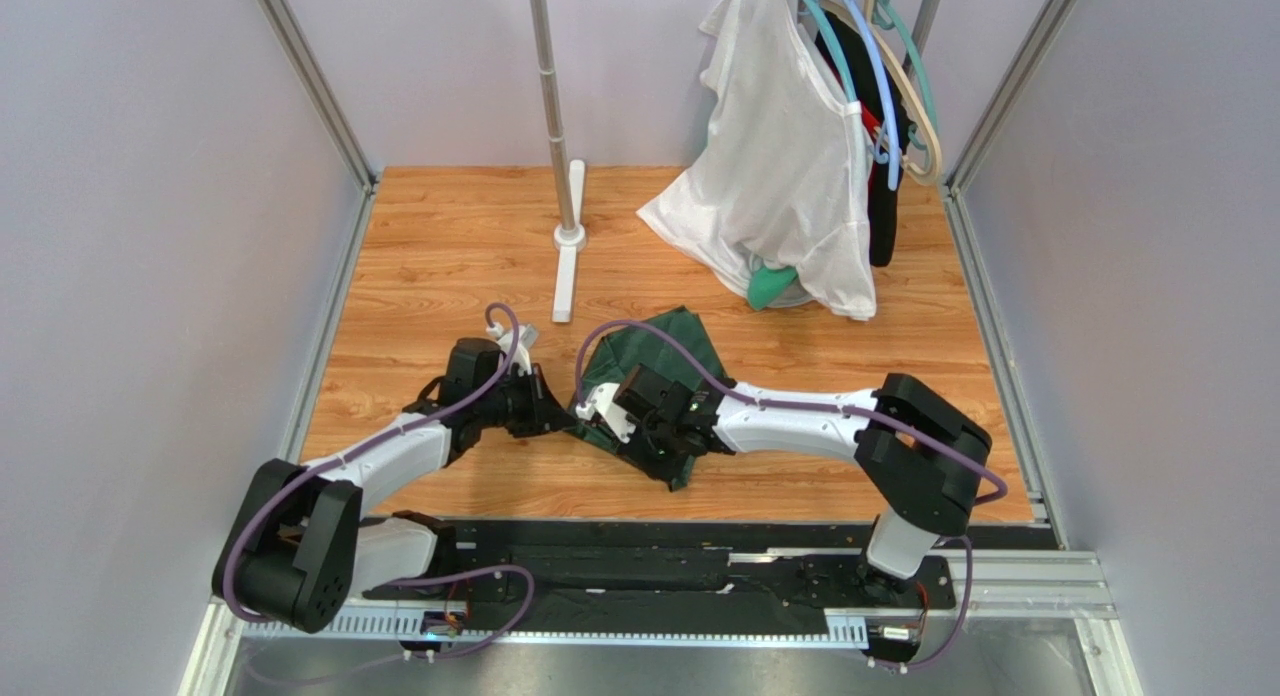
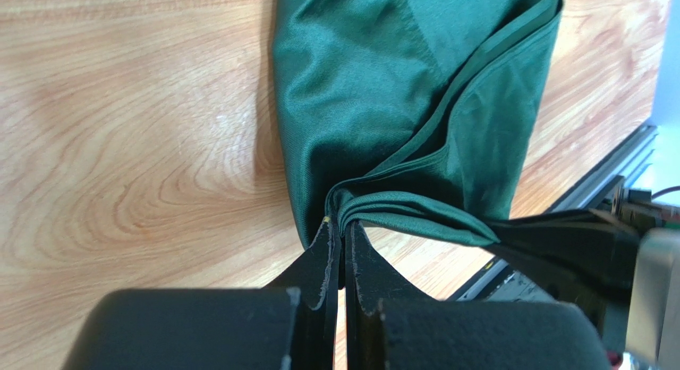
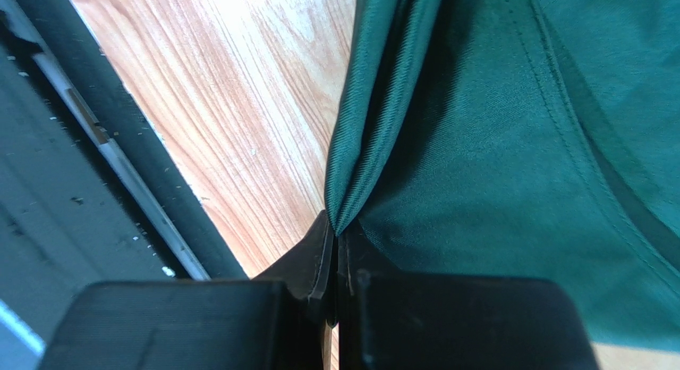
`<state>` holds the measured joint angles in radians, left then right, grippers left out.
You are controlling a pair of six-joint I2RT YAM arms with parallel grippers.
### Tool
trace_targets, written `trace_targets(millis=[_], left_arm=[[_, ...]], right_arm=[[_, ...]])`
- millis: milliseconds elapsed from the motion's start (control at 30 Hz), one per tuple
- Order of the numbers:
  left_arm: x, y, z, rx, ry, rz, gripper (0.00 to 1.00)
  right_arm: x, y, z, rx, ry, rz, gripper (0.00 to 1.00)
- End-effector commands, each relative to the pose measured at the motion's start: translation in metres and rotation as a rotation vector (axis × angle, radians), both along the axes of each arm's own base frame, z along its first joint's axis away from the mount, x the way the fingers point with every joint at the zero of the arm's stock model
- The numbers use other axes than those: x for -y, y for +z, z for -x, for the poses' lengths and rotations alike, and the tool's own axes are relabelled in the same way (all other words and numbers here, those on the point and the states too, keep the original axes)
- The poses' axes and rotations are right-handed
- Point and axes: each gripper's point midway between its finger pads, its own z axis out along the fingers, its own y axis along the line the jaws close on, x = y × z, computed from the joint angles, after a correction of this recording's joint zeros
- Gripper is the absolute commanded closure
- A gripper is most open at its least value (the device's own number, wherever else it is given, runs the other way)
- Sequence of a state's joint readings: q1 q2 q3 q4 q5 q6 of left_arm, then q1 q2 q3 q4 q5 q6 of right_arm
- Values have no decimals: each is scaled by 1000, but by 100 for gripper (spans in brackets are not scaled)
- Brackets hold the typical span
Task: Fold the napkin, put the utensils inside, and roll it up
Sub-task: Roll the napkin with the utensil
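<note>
The dark green napkin [image 1: 661, 369] lies bunched in the middle of the wooden table, partly under my right arm. My left gripper [image 1: 559, 420] is shut on a gathered corner of the napkin [image 2: 399, 107] at its left side, jaws pinched on the cloth [image 2: 343, 222]. My right gripper [image 1: 679, 453] is shut on another fold of the napkin [image 3: 495, 147] near its front edge, jaws closed on the pleat [image 3: 335, 230]. The cloth stretches between the two grippers. No utensils show in any view.
A white garment [image 1: 781, 171] hangs on hangers at the back right, over a brighter green garment [image 1: 772, 285]. A white stand pole [image 1: 559, 141] rises at the back centre. The black rail [image 1: 676, 554] runs along the table's front edge.
</note>
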<state>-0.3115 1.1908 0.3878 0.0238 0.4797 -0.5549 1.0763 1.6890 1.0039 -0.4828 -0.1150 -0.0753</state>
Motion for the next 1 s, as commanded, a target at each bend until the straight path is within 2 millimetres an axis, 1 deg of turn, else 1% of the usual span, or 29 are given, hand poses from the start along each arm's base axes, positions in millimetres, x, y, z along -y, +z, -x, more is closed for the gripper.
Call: trace_targets(millis=[0, 67, 100, 133, 167, 200, 333, 433, 467, 500, 533, 567, 600, 633, 667, 733, 767, 833, 867, 900, 933, 967], left_arm=[[2, 7, -14, 24, -24, -17, 100], [4, 5, -15, 11, -36, -13, 100], [6, 3, -16, -2, -41, -12, 100], [6, 3, -17, -1, -42, -11, 100], [7, 4, -19, 4, -42, -12, 100], [6, 4, -21, 5, -36, -19, 100], [0, 5, -26, 5, -17, -64, 100], [-1, 9, -31, 15, -6, -72, 99], [-2, 11, -32, 15, -1, -78, 87], [-6, 12, -35, 28, 21, -96, 79], [-9, 13, -35, 31, 30, -109, 63], [-12, 16, -39, 47, 49, -126, 57], [-14, 22, -40, 73, 61, -131, 53], [-17, 24, -40, 80, 71, -141, 46], [-19, 25, -40, 92, 81, -146, 43], [-23, 38, -44, 148, 109, -144, 43], [-23, 36, -40, 155, 107, -137, 43], [-21, 51, -41, 230, 114, -97, 43], [-21, 47, -34, 234, 104, -87, 43], [-18, 55, -30, 263, 91, -59, 43], [-16, 58, -27, 278, 83, -39, 44], [-14, 51, -16, 266, 52, -23, 44]], right_arm=[[-3, -5, 16, -200, 40, -43, 100], [-5, -5, 20, -258, 50, -76, 100], [-3, -8, 19, -282, 41, -84, 100], [-5, -8, 17, -293, 41, -106, 100], [-6, -7, 20, -330, 48, -131, 100], [-4, -10, 17, -354, 34, -139, 100], [-6, -9, 17, -444, 35, -191, 100], [-3, -15, 15, -484, 29, -198, 100], [-3, -16, 15, -490, 28, -198, 100], [-2, -17, 14, -501, 22, -202, 100], [-2, -18, 14, -517, 23, -208, 100], [-1, -20, 15, -524, 21, -207, 100], [-1, -21, 14, -528, 18, -209, 100], [-1, -21, 13, -534, 20, -216, 100], [-1, -23, 14, -540, 19, -216, 100], [-1, -23, 11, -548, 12, -223, 100], [-1, -24, 12, -555, 13, -225, 100], [-1, -23, 10, -573, 9, -240, 100], [-1, -24, 10, -582, 7, -244, 100], [0, -25, 7, -590, -3, -246, 100], [-1, -24, 6, -594, -2, -252, 100], [1, -25, 4, -598, -12, -254, 100]])
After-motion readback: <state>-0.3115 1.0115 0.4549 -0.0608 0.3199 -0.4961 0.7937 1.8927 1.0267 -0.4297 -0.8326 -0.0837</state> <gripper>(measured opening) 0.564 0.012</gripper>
